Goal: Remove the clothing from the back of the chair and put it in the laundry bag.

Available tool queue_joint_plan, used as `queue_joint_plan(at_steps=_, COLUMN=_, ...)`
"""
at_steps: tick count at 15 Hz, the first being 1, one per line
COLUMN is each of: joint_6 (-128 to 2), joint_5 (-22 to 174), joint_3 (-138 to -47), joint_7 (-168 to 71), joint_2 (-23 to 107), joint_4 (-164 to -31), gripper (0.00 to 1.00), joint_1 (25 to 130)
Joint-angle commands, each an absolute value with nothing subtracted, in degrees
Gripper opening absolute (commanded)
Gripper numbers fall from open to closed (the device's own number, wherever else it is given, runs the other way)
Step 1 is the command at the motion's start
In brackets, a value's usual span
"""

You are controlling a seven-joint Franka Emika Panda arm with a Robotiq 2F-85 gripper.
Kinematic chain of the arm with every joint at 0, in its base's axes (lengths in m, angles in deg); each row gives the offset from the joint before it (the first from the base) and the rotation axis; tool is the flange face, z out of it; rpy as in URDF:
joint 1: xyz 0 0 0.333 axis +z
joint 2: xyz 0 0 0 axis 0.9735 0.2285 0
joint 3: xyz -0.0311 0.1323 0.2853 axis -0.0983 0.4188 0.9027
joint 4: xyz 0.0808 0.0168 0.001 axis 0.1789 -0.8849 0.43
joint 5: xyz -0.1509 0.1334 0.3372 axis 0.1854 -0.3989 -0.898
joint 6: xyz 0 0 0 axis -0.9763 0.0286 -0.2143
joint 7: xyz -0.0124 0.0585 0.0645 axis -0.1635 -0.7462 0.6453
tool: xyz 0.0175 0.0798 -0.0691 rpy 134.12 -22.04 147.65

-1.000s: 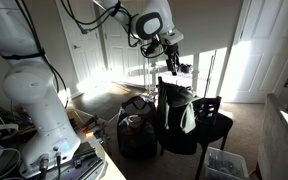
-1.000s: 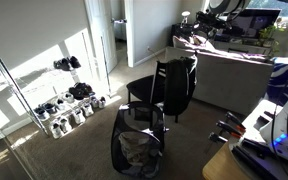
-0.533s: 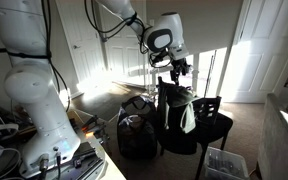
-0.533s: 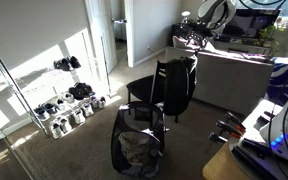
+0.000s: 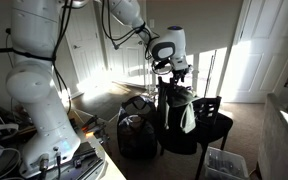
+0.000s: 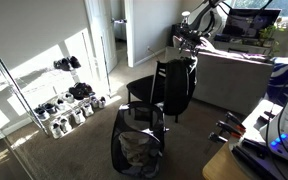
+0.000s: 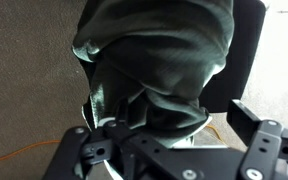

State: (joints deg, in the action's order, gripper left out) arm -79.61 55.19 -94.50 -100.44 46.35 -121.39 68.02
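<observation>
The laundry bag is being shown nearest, on the floor just left of the chair. The clothing is draped over the chair back. Just above its top, the claw is being held wide open, with nothing gripped.

The wrist view sits close, looking past the fingers onto the clothing just beyond and between them. Both exterior views stand well back, facing the scene from different angles, and both take in the chair and the laundry bag beside it.
</observation>
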Motion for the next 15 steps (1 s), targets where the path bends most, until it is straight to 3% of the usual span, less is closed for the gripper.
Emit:
queue_joint_plan(at_steps=1, joint_6=-76.02, joint_5=53.45, joint_3=-95.46, joint_7=-100.81, joint_2=48.50, joint_4=-119.54, gripper=1.00, joint_1=68.53)
queue_joint_plan(at_steps=5, joint_6=-74.20, joint_5=54.05, joint_3=-96.40, joint_7=-101.14, joint_2=48.32, joint_4=-119.81, gripper=1.00, joint_1=68.76)
queue_joint_plan(at_steps=9, joint_6=-75.18, joint_5=54.84, joint_3=-97.54, joint_7=-101.47, joint_2=46.78, joint_4=-120.92, gripper=0.60, joint_1=69.19)
queue_joint_plan(at_steps=15, joint_6=-76.33, joint_5=54.56, joint_3=-97.90, joint_7=-101.35, joint_2=45.24, joint_4=-121.78, gripper=0.20, joint_1=69.31)
